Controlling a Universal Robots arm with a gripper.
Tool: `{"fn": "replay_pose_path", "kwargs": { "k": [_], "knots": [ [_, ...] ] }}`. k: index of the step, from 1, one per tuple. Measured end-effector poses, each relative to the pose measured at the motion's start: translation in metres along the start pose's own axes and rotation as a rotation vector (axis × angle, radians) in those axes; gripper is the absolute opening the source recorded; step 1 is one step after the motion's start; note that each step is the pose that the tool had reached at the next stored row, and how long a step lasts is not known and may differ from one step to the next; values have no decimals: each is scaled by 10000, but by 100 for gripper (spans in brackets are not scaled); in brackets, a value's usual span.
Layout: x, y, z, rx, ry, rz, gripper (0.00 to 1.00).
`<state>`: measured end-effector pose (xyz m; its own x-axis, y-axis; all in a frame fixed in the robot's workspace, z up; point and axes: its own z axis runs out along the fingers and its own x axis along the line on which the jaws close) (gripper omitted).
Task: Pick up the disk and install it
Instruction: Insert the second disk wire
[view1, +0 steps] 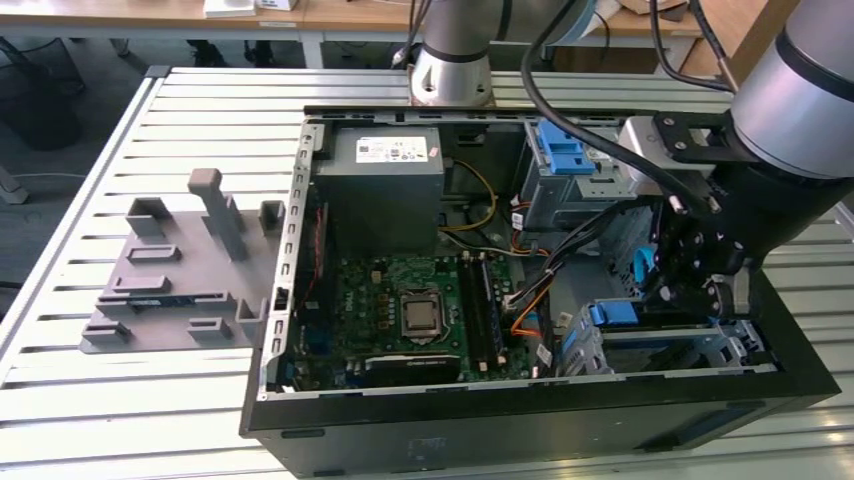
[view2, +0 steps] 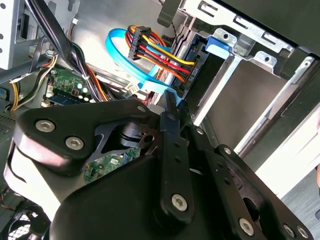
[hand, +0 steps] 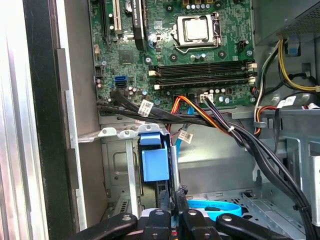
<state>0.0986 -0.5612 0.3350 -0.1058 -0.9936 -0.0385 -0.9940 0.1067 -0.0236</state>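
Observation:
The disk stands slotted in the lower drive cage of the open computer case, and I see only its blue plastic frame end. Its metal body is hidden by the cage walls. In the second wrist view the blue tab of the disk sits at the mouth of the cage. My gripper reaches down into the case right beside that cage. In the first wrist view the gripper has its fingers pressed close together just off the blue frame, with nothing seen between them. The gripper points toward the cage.
A motherboard fills the case floor, with a grey power supply at the back. Cable bundles and a blue flat cable cross near the cage. An upper cage with a blue piece stands behind. A grey fixture lies on the slatted table.

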Motion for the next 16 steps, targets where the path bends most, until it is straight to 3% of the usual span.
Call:
{"fn": "replay_pose_path", "kwargs": {
  "k": [16],
  "knots": [
    [1, 0, 11, -1, -4, 1, 16]
  ]
}}
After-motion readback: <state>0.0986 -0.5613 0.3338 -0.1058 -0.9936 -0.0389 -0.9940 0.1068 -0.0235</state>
